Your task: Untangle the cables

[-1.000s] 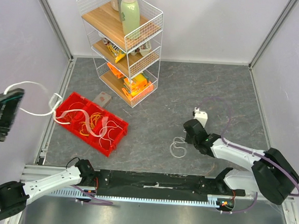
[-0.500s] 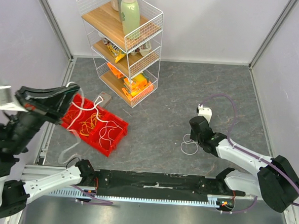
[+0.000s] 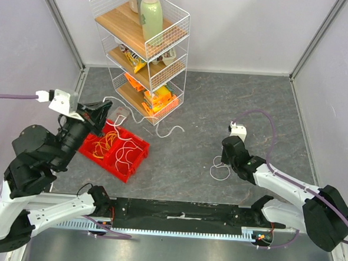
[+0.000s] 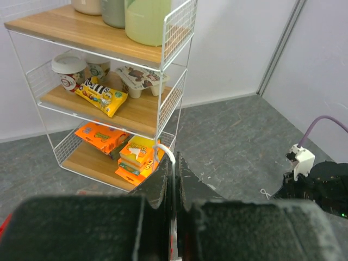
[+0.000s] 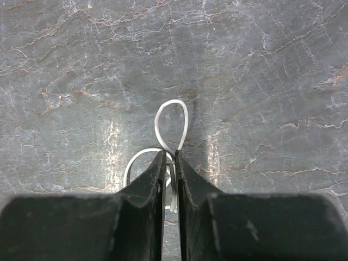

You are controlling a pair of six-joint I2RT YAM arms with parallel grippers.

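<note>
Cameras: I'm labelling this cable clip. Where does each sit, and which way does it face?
Top external: above, behind the bases, looking down; both arms show.
Left wrist: on the left gripper, facing the shelf; its fingers show.
Right wrist: on the right gripper, facing down at a white cable; fingers show.
Shared: the shelf, top external and left wrist.

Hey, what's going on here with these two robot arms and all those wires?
Two robot arms are untangling cables. The left gripper is shut on a long white cable that drapes from it onto the grey table in front of the white wire shelf. The right gripper pinches a small white cable loop lying on the table, apart from the rest. Orange and pale cables sit tangled in the red plastic bin.
</note>
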